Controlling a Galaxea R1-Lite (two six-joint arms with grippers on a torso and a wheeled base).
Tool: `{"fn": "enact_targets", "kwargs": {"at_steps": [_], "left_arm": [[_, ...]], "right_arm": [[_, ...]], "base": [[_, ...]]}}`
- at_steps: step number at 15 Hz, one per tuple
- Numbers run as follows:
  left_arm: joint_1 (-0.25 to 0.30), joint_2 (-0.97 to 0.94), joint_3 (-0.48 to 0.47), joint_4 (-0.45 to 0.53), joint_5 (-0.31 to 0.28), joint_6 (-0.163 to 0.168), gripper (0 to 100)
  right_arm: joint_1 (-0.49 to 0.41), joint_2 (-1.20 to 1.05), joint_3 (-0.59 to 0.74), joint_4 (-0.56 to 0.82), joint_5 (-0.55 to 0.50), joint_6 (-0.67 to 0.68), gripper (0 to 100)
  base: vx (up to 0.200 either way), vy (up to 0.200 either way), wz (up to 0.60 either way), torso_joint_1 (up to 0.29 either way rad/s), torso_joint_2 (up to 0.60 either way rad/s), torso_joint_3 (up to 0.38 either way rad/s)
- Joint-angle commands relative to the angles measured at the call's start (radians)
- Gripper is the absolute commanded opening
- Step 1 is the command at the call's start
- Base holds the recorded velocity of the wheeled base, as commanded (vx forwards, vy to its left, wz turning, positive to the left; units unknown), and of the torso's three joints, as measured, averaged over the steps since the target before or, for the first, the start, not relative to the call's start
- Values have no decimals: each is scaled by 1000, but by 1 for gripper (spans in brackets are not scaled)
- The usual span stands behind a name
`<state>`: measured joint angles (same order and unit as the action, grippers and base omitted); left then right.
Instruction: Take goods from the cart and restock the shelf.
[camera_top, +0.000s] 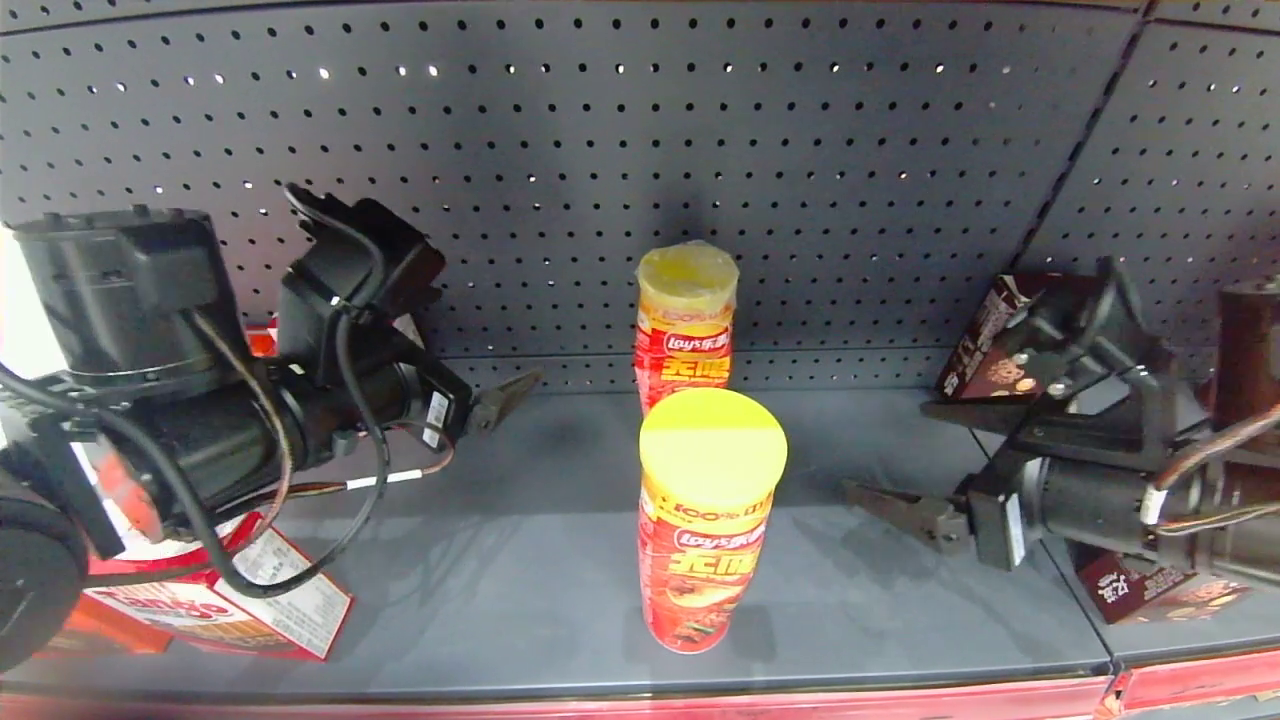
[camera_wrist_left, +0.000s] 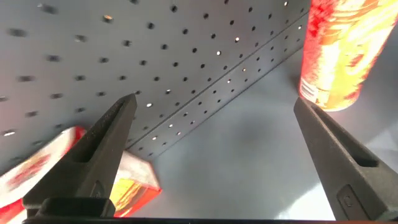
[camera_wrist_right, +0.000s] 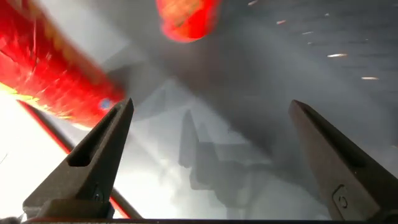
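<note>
Far to the left of the front can (camera_top: 708, 540), a red-and-white box (camera_top: 250, 600) lies flat on the grey shelf (camera_top: 520, 560), partly hidden under the left arm. The left gripper (camera_top: 510, 390) hangs above the shelf, left of the front can and a little farther back, well apart from it. In the left wrist view the left gripper (camera_wrist_left: 214, 102) has its jaws spread wide with nothing between them. Beyond one finger stands a red and yellow can that is probably the rear can (camera_wrist_left: 339, 50), though its top is cut off.

The front can stands upright near the shelf's front edge, with a yellow lid on a red body. Straight behind it, apart from it and close to the pegboard wall (camera_top: 700, 130), the rear can (camera_top: 685, 320) also stands upright. Below the front can, a red strip (camera_top: 900, 700) runs along the shelf's lip.

Right of the front can, the right gripper (camera_top: 865, 497) hovers low over the shelf, near the can but not touching it. In the right wrist view the right gripper (camera_wrist_right: 211, 104) is spread apart and empty, over bare shelf.

Farther right of the front can and toward the back, a dark box (camera_top: 985, 335) leans behind the right arm. A second dark box (camera_top: 1150, 590) lies on the shelf under that arm.
</note>
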<state>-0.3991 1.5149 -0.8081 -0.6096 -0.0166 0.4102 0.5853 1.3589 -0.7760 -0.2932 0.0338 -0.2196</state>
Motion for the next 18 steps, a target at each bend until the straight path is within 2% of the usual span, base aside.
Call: {"fn": "enact_targets", "kwargs": {"at_steps": [1, 4, 7, 12, 15, 18], "left_arm": [[2, -94, 0, 25, -2, -1, 100], [3, -216, 55, 27, 4, -1, 100], [0, -346, 152, 28, 6, -2, 100], [-1, -496, 231, 28, 30, -2, 100], [-3, -634, 277, 56, 81, -2, 100], [-4, -806, 303, 182, 84, -1, 100]], "right_arm": [[-36, -141, 29, 0, -17, 11, 100], [-44, -317, 53, 6, -97, 39, 100], [-90, -449, 126, 8, -101, 37, 100], [-127, -623, 202, 57, -101, 37, 100], [-168, -781, 202, 221, -101, 37, 100], [-202, -905, 202, 358, -100, 39, 100]], "base": [[0, 0, 0, 0, 0, 0], [0, 0, 0, 0, 0, 0], [0, 0, 0, 0, 0, 0], [0, 0, 0, 0, 0, 0], [0, 0, 0, 0, 0, 0], [0, 0, 0, 0, 0, 0]]}}
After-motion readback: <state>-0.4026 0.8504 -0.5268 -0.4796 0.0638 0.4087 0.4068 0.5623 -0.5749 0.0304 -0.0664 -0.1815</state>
